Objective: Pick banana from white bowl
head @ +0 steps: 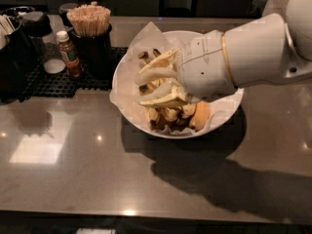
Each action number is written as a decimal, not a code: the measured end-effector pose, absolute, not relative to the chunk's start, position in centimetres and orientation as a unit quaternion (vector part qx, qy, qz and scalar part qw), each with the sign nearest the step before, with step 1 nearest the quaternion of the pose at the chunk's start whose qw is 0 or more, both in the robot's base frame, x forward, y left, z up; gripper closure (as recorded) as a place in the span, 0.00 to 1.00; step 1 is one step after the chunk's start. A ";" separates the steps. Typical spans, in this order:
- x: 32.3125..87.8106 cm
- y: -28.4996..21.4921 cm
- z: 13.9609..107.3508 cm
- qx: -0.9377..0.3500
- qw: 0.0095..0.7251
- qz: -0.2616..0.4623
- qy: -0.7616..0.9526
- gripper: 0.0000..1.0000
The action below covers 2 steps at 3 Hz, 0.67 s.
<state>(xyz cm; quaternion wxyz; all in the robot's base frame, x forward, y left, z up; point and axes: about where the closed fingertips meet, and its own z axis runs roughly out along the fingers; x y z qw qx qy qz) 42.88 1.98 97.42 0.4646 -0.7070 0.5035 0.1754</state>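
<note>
The white bowl (pixel 222 118), lined with crinkled white paper, stands at the middle of the counter with a pile of bananas in it. My gripper (pixel 155 82) reaches in from the right, low over the pile, and hides most of it. A yellow banana (pixel 162 61) with a thin stem ending in a dark cap shows at the gripper's upper edge. Browner bananas (pixel 165 116) and an orange-toned one (pixel 200 116) lie below the gripper near the bowl's front rim.
A black holder of wooden stir sticks (pixel 90 38) and a small brown bottle (pixel 68 55) stand on a black mat (pixel 48 82) left of the bowl. Dark containers (pixel 14 52) stand at the far left. The glossy counter (pixel 97 169) runs to the front.
</note>
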 end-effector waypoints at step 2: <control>41.9 0.4 104.8 -0.653 0.611 0.225 0.388 1.00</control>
